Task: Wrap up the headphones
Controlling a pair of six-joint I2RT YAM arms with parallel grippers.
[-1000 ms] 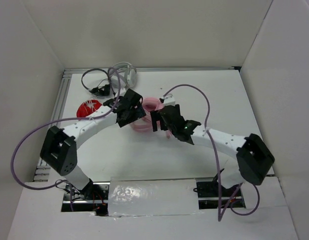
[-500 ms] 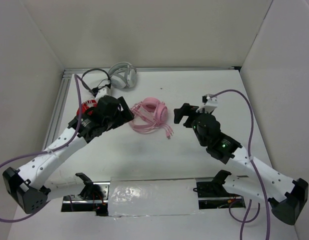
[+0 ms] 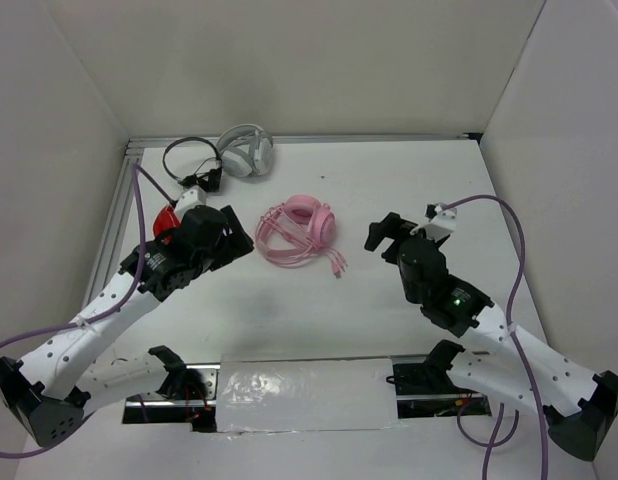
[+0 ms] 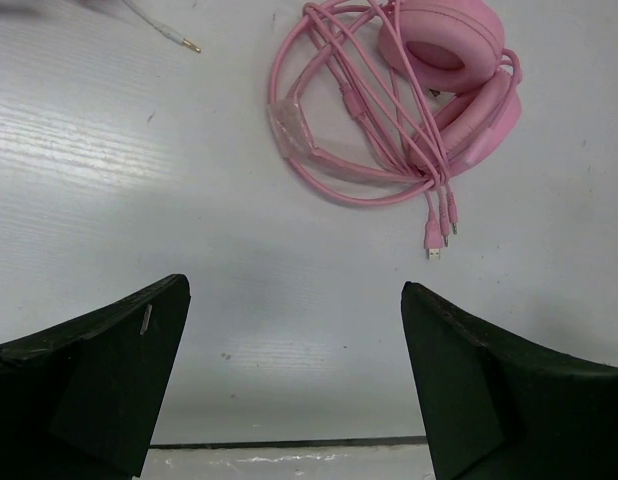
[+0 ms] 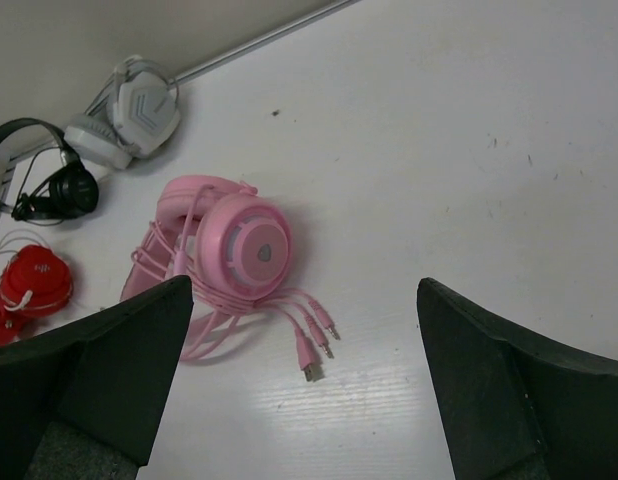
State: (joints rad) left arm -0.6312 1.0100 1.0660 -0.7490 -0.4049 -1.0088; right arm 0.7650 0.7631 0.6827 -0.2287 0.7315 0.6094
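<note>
The pink headphones (image 3: 307, 227) lie on the white table between the arms, with the pink cable (image 3: 277, 244) coiled round them and the plug ends (image 3: 336, 266) trailing toward the near side. They also show in the left wrist view (image 4: 444, 70) and the right wrist view (image 5: 244, 245). My left gripper (image 3: 239, 232) is open and empty, just left of the headphones and apart from them. My right gripper (image 3: 384, 232) is open and empty, to their right. In both wrist views the jaws stand wide apart with nothing held between them.
White/grey headphones (image 3: 245, 150) and thin black headphones (image 3: 189, 160) lie at the back left. A red item (image 3: 165, 219) lies partly under the left arm. White walls enclose the table on three sides. A metal rail (image 3: 114, 215) runs along the left edge.
Both arms have drawn back from the pink headphones upward and out to the sides, from touching or over them a second ago. The headphones now lie free with the cable coiled.
</note>
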